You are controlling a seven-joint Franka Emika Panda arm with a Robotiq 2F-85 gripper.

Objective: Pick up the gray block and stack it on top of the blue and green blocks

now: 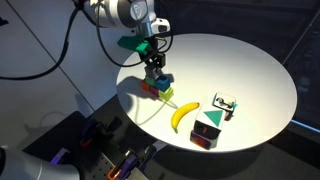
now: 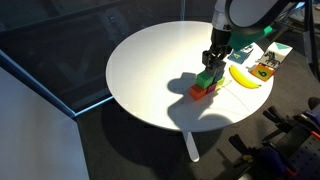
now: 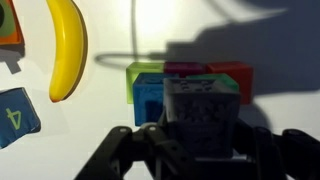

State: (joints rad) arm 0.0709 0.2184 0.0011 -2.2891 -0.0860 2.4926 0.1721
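In the wrist view my gripper (image 3: 200, 135) is shut on the gray block (image 3: 203, 110) and holds it just over a cluster of cubes: the green block (image 3: 135, 75), the blue block (image 3: 150, 98) and a red block (image 3: 232, 72). In both exterior views the gripper (image 1: 154, 66) (image 2: 214, 62) hangs straight above that cluster (image 1: 155, 87) (image 2: 205, 84) on the round white table (image 1: 250, 70) (image 2: 150, 60). The gray block hides part of the blue and green blocks. I cannot tell whether it touches them.
A banana (image 1: 183, 115) (image 3: 66, 45) lies next to the cluster. A dark box with a green triangle (image 1: 207, 129) and a small white-and-black toy block (image 1: 223, 104) sit nearer the table edge. A blue block with a 4 (image 3: 17, 113) lies at the left in the wrist view.
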